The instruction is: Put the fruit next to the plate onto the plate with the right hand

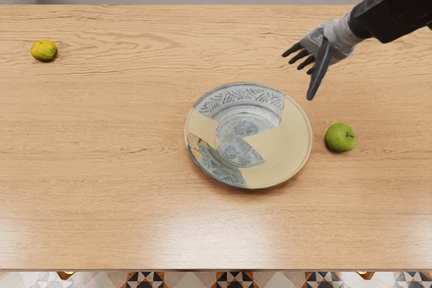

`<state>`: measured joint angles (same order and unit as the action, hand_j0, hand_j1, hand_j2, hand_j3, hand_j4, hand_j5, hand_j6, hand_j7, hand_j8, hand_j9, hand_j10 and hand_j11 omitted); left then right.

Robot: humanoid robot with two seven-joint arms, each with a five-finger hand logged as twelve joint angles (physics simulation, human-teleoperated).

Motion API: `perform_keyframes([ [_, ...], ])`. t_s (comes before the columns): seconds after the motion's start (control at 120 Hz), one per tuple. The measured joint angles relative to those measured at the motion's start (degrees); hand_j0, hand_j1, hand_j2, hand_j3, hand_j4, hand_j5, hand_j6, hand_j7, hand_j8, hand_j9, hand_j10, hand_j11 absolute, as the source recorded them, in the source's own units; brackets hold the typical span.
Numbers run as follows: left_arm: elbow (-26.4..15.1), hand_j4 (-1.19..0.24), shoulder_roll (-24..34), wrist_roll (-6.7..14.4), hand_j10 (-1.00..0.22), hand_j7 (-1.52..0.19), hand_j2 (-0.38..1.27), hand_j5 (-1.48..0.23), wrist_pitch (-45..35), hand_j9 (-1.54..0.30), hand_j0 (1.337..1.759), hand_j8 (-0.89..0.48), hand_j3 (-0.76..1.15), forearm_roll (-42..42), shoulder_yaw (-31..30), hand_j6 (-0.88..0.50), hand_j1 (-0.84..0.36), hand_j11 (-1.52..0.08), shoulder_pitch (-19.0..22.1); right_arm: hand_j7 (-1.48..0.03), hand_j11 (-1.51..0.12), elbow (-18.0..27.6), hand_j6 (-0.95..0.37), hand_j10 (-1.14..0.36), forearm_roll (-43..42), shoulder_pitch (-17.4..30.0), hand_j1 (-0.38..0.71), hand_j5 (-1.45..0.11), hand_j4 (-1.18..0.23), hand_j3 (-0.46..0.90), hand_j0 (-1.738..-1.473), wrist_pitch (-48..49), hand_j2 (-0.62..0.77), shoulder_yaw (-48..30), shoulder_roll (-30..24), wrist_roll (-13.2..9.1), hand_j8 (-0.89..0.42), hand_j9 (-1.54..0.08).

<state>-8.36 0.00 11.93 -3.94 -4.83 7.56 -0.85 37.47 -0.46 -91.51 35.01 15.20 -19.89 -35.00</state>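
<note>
- Nothing is on the plate (290,150) yet; the job looks barely begun, with the whole pick and place left to do.
- The green apple (339,137) sits on the table (101,166) just beside the plate's right rim, not touching it and not held.
- The right hand (317,52) hangs above the far side of the table, up and a little left of the apple, fingers spread and loose, gripping nothing.
- My read: it must drop toward the apple and close around it.
- A yellowish fruit (44,50) lies far left, well apart, so it is no obstacle.
- The path to the apple looks open.
</note>
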Motion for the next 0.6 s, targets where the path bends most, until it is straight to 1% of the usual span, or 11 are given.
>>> perform_keyframes([
  [0.1, 0.01, 0.0, 0.0, 0.0, 0.0, 0.0, 0.0, 0.0, 0.0, 0.0, 1.658, 0.0, 0.0, 0.0, 0.0, 0.0, 0.35, 0.0, 0.01, 0.0, 0.0, 0.53, 0.0, 0.0, -0.8, -3.95, -0.35, 0.0, 0.0, 0.0, -1.658, -0.01, 0.0, 7.86, 5.16, 0.0, 0.0, 0.0],
  [0.183, 0.01, 0.0, 0.0, 0.01, 0.0, 0.0, 0.0, 0.0, -0.01, 0.0, 1.658, 0.0, 0.0, 0.0, 0.0, 0.0, 0.35, 0.0, -0.01, 0.0, 0.0, 0.69, 0.0, 0.0, -4.98, -6.12, -0.35, 0.0, 0.0, 0.0, -1.658, -0.92, 0.0, 13.04, 9.01, 0.0, 0.0, 0.0],
  [0.233, 0.01, 0.0, 0.0, -0.01, 0.0, 0.0, 0.0, 0.0, -0.01, 0.0, 1.658, 0.0, 0.0, 0.0, 0.0, 0.0, 0.35, 0.0, 0.03, 0.0, 0.0, 1.34, 0.0, 0.0, -6.79, -7.22, -0.35, 0.0, 0.0, 0.0, -1.658, -1.41, 0.0, 14.73, 10.27, 0.0, 0.0, 0.0],
  [0.3, 0.01, 0.0, 0.0, -0.01, 0.0, 0.0, 0.0, 0.0, -0.01, 0.0, 1.658, 0.0, 0.0, 0.0, -0.01, 0.0, 0.35, 0.0, 0.06, 0.0, 0.0, 4.4, 0.0, 0.0, -8.68, -8.22, -0.35, 0.0, 0.0, 0.0, -1.658, -1.82, 0.0, 16.01, 10.11, 0.0, 0.0, 0.0],
  [0.35, 0.01, 0.0, 0.0, 0.0, 0.0, 0.0, 0.0, 0.0, -0.01, 0.0, 1.658, 0.0, 0.0, 0.0, 0.0, 0.0, 0.35, 0.0, 0.04, 0.0, 0.0, 8.03, 0.0, 0.0, -10.43, -8.67, -0.35, 0.0, 0.0, 0.0, -1.658, -4.35, 0.0, 16.58, 9.21, 0.0, 0.0, 0.0],
  [0.5, 0.01, 0.0, 0.0, -0.01, 0.0, 0.0, 0.0, 0.0, -0.01, 0.0, 1.658, 0.0, 0.0, 0.0, 0.0, 0.0, 0.35, 0.0, 0.04, 0.0, 0.0, 22.93, 0.0, 0.0, -18.03, -10.62, -0.35, 0.0, 0.0, 0.0, -1.658, -22.62, 0.0, 17.39, 5.78, 0.0, 0.0, 0.0],
  [0.6, 0.01, 0.0, 0.0, -0.01, 0.0, 0.0, 0.0, 0.0, -0.01, 0.0, 1.658, 0.0, 0.0, 0.0, 0.0, 0.0, 0.35, 0.0, 0.05, 0.0, 0.0, 32.62, 0.0, 0.0, -21.65, -10.62, -0.35, 0.0, 0.0, 0.0, -1.658, -29.17, 0.0, 17.32, 1.12, 0.0, 0.0, 0.0],
])
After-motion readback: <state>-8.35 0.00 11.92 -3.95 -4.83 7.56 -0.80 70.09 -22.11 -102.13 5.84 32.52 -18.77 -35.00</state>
